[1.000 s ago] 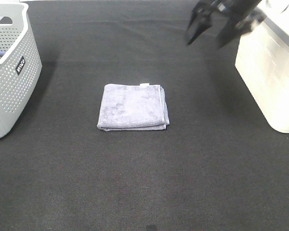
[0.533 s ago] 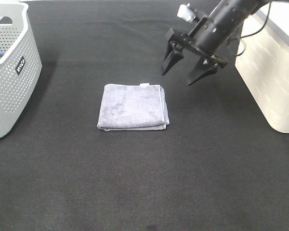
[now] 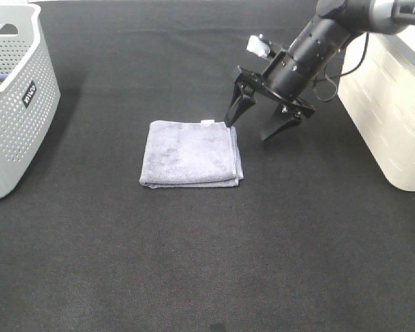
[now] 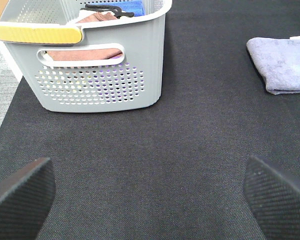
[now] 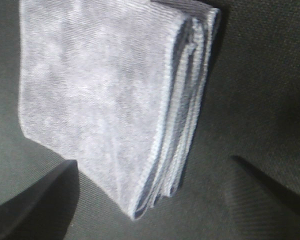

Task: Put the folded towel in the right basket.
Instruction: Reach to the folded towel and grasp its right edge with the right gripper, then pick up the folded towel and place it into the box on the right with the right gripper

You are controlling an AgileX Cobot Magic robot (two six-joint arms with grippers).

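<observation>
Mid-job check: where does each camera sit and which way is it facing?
Exterior high: above, looking down on the folded towel, left basket and right basket; the open right gripper shows.
Left wrist: low over the table, facing the left basket; the open left gripper shows.
Right wrist: close above the folded towel; blurred fingertips show.
Shared: all see the folded towel.

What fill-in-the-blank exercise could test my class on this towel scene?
The folded lavender terry towel lies flat on the ____ tabletop.
The right pincer near its corner is ____, gripping nothing.
In the high view, the perforated grey plastic basket stands on the towel's ____.
Missing words: black, open, left.
</observation>
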